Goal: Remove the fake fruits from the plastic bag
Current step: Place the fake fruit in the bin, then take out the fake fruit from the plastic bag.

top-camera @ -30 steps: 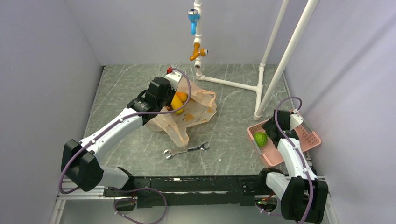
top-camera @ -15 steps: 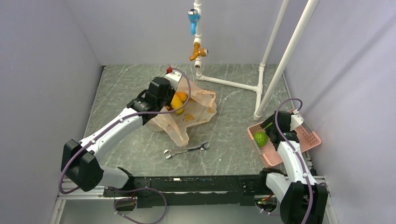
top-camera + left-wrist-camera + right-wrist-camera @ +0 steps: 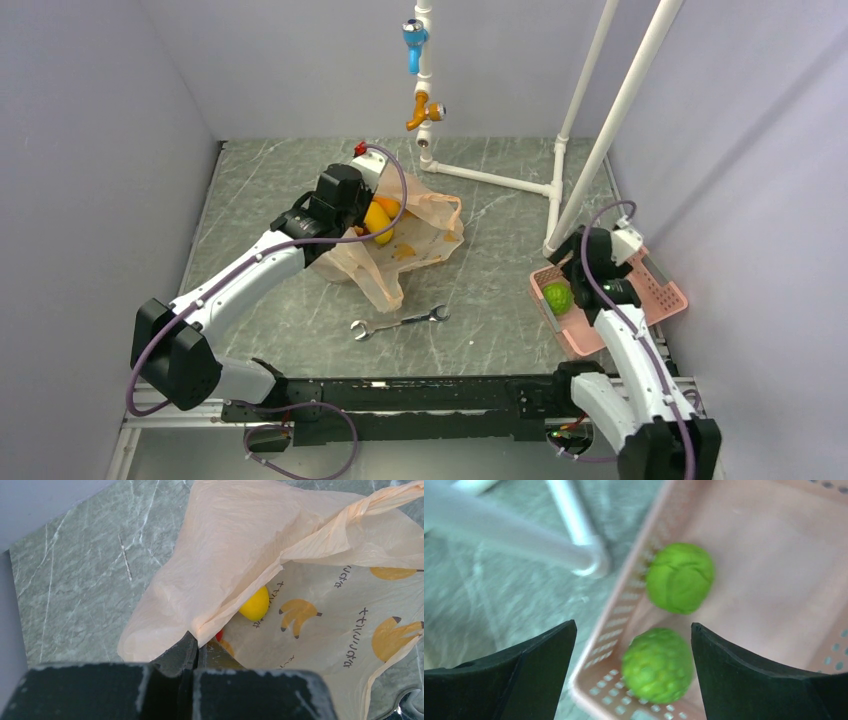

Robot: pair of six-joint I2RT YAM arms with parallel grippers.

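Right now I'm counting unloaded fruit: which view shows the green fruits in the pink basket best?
Right wrist: both green fruits show large, apart, inside the pink basket. Top external shows only one green blob there; left wrist shows none.

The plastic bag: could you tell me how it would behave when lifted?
The plastic bag looks thin and creased, so it would probably sag limply. The yellow fruit lying loose inside may well roll toward the lowest fold.

Grey-green marbled worktop (image 3: 260,190), scratched. Carrying crumpled peach plastic bag (image 3: 428,238) approx mid-back; spanner (image 3: 400,323) in front of it, apart. Pink basket (image 3: 665,295) at R edge — white pipe frame (image 3: 495,179) resting back-R.
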